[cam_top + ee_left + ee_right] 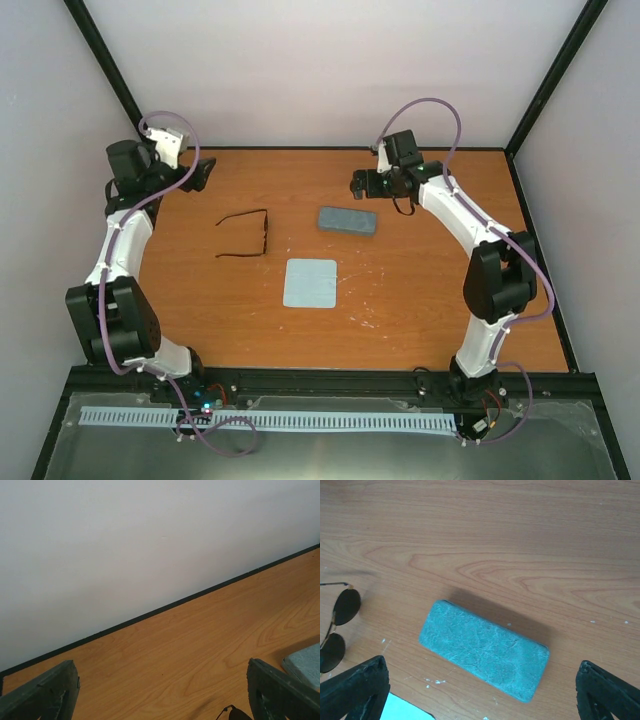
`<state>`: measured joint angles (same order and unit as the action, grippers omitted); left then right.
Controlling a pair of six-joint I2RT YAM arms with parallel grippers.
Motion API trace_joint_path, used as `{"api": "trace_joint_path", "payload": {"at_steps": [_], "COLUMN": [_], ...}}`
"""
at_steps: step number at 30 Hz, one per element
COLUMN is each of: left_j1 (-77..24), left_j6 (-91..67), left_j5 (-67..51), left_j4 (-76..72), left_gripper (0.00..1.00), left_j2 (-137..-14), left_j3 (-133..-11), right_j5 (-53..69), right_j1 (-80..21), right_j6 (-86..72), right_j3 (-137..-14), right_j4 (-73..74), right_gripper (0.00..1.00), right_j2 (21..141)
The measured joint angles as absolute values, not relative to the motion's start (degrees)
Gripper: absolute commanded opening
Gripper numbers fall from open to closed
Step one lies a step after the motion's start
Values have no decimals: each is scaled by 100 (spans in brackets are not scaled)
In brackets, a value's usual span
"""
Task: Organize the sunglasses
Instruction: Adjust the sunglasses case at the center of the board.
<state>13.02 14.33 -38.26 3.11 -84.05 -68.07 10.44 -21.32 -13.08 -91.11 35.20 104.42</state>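
— Three things lie on the wooden table [420, 290], by my count: the sunglasses [245, 233], a grey-blue case [347, 220] and a flat light-blue cloth [310, 283].

— Where do the sunglasses sit, exactly?

— Left of the middle, flat on the wood, with both temple arms swung out and pointing left and the dark round lenses facing the case. They touch nothing. The case is near them on the right, and the cloth is nearer the arms' bases, apart from both.

— Is the case open?

— No, the lid is down. It lies at a slight angle, its long side running roughly left to right.

— And the arms?

— Neither one holds anything. The left gripper [200, 175] is off at the far left corner by the back wall, well apart from the sunglasses, with its two dark fingers [42, 695] spread wide. Its camera catches mostly wall and bare wood, with just a sliver of the frame at the bottom edge.

— The right one?

— The right gripper [358, 182] hangs over the far side of the table, just beyond the case, fingers [610, 692] also wide apart. From its wrist the case shows between them, with the lenses off to one side.
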Motion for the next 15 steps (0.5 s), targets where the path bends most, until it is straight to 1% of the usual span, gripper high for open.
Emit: {"api": "trace_joint_path", "payload": {"at_steps": [1, 2, 4, 5, 6, 9, 10, 11, 15], "left_j1": [1302, 1302, 1302, 1302, 1302, 1302, 1302, 1302, 1302], "left_j6": [1437, 1446, 1468, 1485, 1505, 1588, 1614, 1632, 1686], "left_j5": [-3846, -3865, -3889, -3900, -3907, -3920, -3920, -3922, -3922], "left_j4": [336, 360, 401, 412, 440, 517, 550, 567, 646], "left_gripper": [91, 90, 89, 89, 88, 87, 87, 87, 87], "left_j2": [-8475, -8521, -8641, -8691, -8726, -8847, -8882, -8906, -8962], "left_j3": [-6860, -6901, -6993, -7022, -7050, -7153, -7185, -7196, -7196], "right_j5": [1002, 941, 803, 738, 687, 578, 558, 526, 388], "right_j1": [-2132, -2132, -2132, -2134, -2137, -2137, -2137, -2139, -2141], "right_j6": [-1304, -1297, -1225, -1210, -1194, -1162, -1149, -1144, -1092], "right_j3": [-9118, -9174, -9411, -9605, -9824, -10565, -10803, -11030, -11675], "right_j4": [3527, 3557, 3638, 3684, 3710, 3822, 3883, 3959, 4292], "right_gripper": [83, 69, 33, 19, 14, 11, 6, 3, 3], "right_j2": [10462, 10514, 10733, 10903, 11111, 11858, 12112, 12352, 13109]}}
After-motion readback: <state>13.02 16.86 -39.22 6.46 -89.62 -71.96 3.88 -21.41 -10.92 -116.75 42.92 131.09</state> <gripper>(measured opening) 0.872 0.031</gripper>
